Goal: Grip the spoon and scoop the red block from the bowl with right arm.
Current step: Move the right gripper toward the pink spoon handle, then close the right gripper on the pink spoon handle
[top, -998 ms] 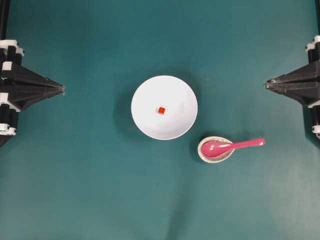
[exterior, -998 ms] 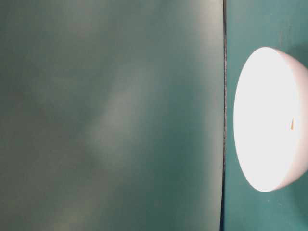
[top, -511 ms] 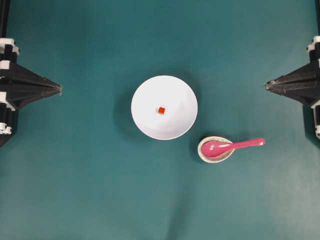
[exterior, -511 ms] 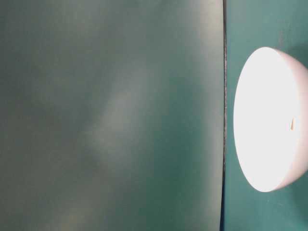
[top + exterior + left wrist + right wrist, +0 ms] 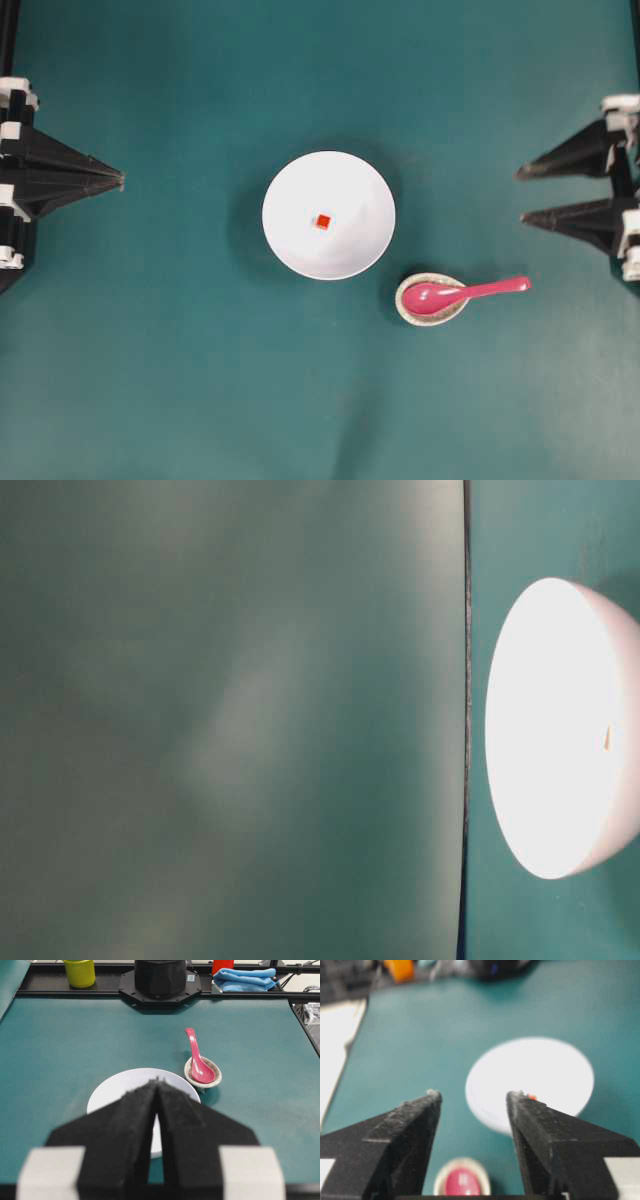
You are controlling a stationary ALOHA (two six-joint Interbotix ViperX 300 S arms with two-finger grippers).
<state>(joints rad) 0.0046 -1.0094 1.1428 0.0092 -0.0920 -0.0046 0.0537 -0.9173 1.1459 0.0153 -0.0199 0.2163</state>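
Overhead view. The spoon point(image 5: 460, 293) is lying with its scoop in a small speckled dish point(image 5: 412, 310) and its handle pointing toward three o'clock, clear of the dish rim. It is sitting at roughly four o'clock from the bowl point(image 5: 300, 245), just beside it but not touching. The red block point(image 5: 322, 221) is resting near the centre of the bowl's floor.

The right gripper point(image 5: 520, 194) is hovering at the three o'clock edge of the table, at about one o'clock from the spoon handle and well apart from it; its two fingers are standing wide apart with nothing between them. The left gripper point(image 5: 121, 180) is waiting at the nine o'clock edge, its fingers pressed together and holding nothing.

Step in hand, as judged: approaching and gripping the spoon. A sound grip is probably one taken on the free handle near its far end, jaws straddling its narrow width, so that the scoop is staying level and the dish is not being dragged. The block is tiny against the scoop, so a shallow sweep along the bowl floor is likely needed afterwards.
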